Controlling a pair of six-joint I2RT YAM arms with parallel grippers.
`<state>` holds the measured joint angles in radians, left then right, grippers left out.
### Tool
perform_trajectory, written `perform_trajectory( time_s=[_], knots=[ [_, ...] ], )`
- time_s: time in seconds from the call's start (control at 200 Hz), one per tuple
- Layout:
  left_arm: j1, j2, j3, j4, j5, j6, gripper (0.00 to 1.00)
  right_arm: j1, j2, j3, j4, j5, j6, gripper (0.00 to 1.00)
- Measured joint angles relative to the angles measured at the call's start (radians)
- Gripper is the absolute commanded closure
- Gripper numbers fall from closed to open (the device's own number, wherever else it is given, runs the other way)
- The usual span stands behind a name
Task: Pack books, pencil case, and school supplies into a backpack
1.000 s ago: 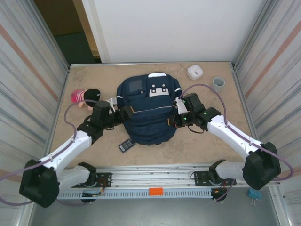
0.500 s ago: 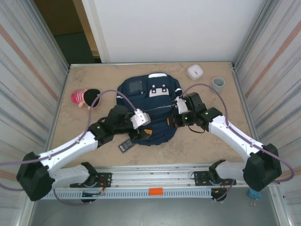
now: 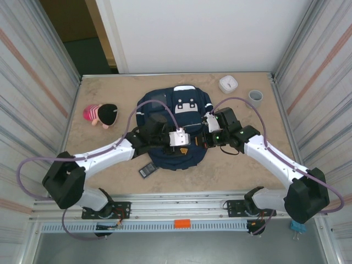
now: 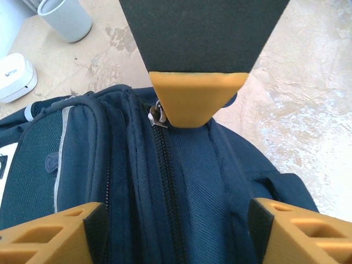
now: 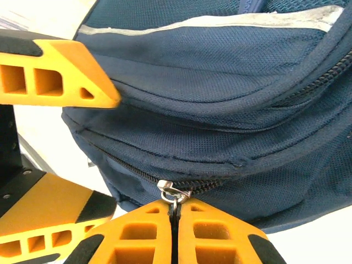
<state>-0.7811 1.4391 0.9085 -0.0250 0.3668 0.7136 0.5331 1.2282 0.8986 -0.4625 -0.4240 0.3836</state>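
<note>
A tan, mottled table (image 3: 110, 159) sits between ribbed metal panels (image 3: 33, 82) on both sides, with a white wall (image 3: 192, 33) at the top of the overhead frame. A navy-blue backpack (image 3: 165, 104) with white strips lies flat at the centre of the table. Both arms reach in from the bottom corners and meet over its lower right part.

The right gripper (image 5: 173, 214) has its orange fingers pressed together, pinching the metal zipper pull (image 5: 168, 190) at the backpack's edge. The left gripper (image 4: 176, 231) hangs over the dark fabric with its jaws spread wide and nothing between them but the zipper line; whether they touch the cloth cannot be told.

A small black rectangle (image 3: 146, 170) lies on the table just beside the backpack's lower left edge. A pink and black plush toy (image 3: 102, 114) lies at centre left. A white round device (image 3: 228, 83) and a grey cup (image 3: 255, 98) stand at upper right.
</note>
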Motion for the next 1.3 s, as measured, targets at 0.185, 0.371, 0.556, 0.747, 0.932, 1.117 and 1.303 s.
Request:
perform_trajectory(
  time_s=[0.185, 0.371, 0.556, 0.747, 0.932, 1.117, 1.303],
  knots=[
    [0.0, 0.056, 0.045, 0.018, -0.016, -0.006, 0.85, -0.013, 0.0, -0.002, 0.001, 0.004, 0.0, 1.0],
    [-0.002, 0.044, 0.04, 0.016, -0.019, 0.017, 1.0, -0.101, 0.002, -0.002, -0.024, 0.003, -0.001, 1.0],
    [0.011, -0.043, -0.032, 0.029, -0.014, 0.037, 1.0, -0.219, 0.053, -0.002, -0.02, -0.05, -0.029, 1.0],
    [0.016, -0.08, -0.054, 0.01, 0.007, 0.076, 1.0, -0.285, 0.14, 0.018, -0.008, -0.143, -0.057, 1.0],
    [0.003, -0.08, -0.054, -0.015, 0.009, 0.125, 1.0, -0.332, 0.287, 0.084, 0.008, -0.188, -0.063, 1.0],
    [0.0, -0.08, -0.054, -0.035, 0.006, 0.155, 1.0, -0.358, 0.398, 0.13, 0.023, -0.233, -0.064, 1.0],
    [0.0, -0.08, -0.054, -0.038, 0.007, 0.158, 1.0, -0.364, 0.417, 0.134, 0.038, -0.238, -0.083, 1.0]
  ],
)
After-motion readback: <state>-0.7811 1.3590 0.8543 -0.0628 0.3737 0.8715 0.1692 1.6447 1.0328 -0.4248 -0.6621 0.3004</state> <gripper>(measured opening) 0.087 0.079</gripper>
